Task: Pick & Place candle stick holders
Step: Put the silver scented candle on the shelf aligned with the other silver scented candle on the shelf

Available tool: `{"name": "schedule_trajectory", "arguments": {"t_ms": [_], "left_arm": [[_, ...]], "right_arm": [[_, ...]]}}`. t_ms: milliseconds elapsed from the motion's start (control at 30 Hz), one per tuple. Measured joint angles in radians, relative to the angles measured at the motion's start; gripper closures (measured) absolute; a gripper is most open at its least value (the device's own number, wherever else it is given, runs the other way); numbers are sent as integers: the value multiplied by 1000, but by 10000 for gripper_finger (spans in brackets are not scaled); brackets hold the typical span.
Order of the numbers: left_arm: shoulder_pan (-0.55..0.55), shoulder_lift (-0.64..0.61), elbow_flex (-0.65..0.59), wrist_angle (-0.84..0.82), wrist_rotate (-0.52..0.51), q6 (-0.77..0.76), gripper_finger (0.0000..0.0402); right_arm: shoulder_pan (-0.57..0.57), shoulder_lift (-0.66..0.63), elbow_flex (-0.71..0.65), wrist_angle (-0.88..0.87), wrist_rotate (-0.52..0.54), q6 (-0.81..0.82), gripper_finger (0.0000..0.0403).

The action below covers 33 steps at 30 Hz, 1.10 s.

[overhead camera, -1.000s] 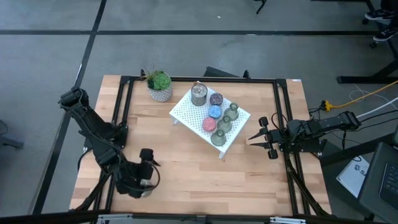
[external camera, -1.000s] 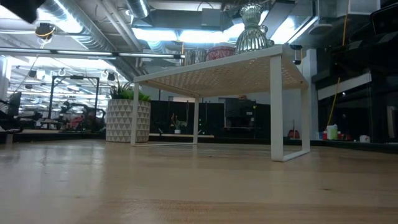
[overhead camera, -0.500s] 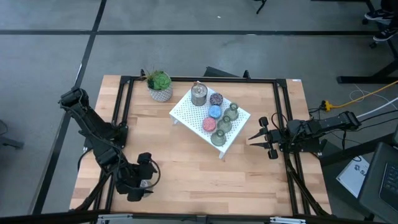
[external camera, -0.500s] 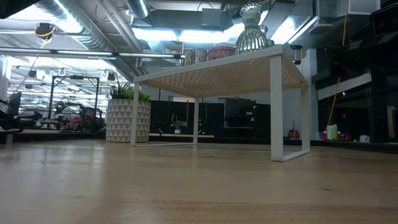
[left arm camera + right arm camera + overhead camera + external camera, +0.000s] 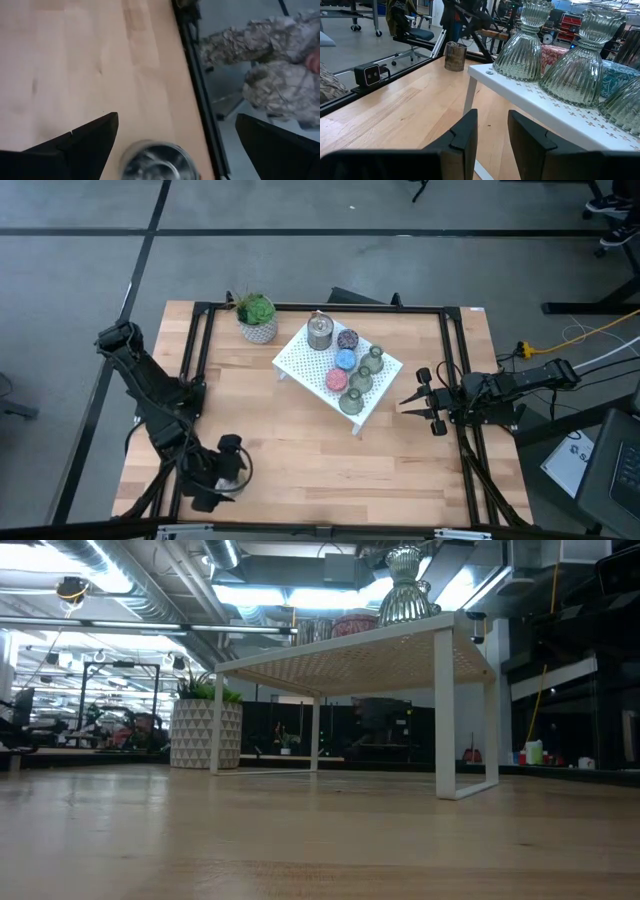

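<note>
Several candle stick holders stand on the white perforated stand (image 5: 293, 360) in mid-table: a silver one (image 5: 319, 332), purple (image 5: 347, 340), blue (image 5: 345, 361), pink (image 5: 336, 380) and three green ribbed ones (image 5: 361, 379). Another silver holder (image 5: 157, 162) stands on the table near its near-left corner, also seen from afar in the right wrist view (image 5: 455, 56). My left gripper (image 5: 227, 473) hangs over it, open wide, one finger on either side, not touching. My right gripper (image 5: 492, 137) waits level at the right edge, a narrow gap between its fingers, nothing in it.
A potted plant (image 5: 258, 319) stands at the far left of the table. Black frame rails (image 5: 199, 350) run along the table's edges. Beyond the near edge a person in patterned clothing (image 5: 270, 65) shows. Bare wood lies between the stand and the near edge.
My left gripper has turned at the wrist and tipped over the near-left part of the table, staying open. The right arm and the holders on the stand have kept still.
</note>
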Motion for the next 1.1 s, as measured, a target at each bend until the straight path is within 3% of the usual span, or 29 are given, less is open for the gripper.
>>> {"name": "schedule_trajectory", "arguments": {"t_ms": [267,567,1100], "left_arm": [[-57,0,0,20,17,-55,2],[-102,0,0,114,-50,-44,2],[-226,21,0,-10,5,26,2]], "right_arm": [[0,0,0,0,0,0,290],[0,0,0,0,0,0,291],[0,0,0,0,0,0,291]]}}
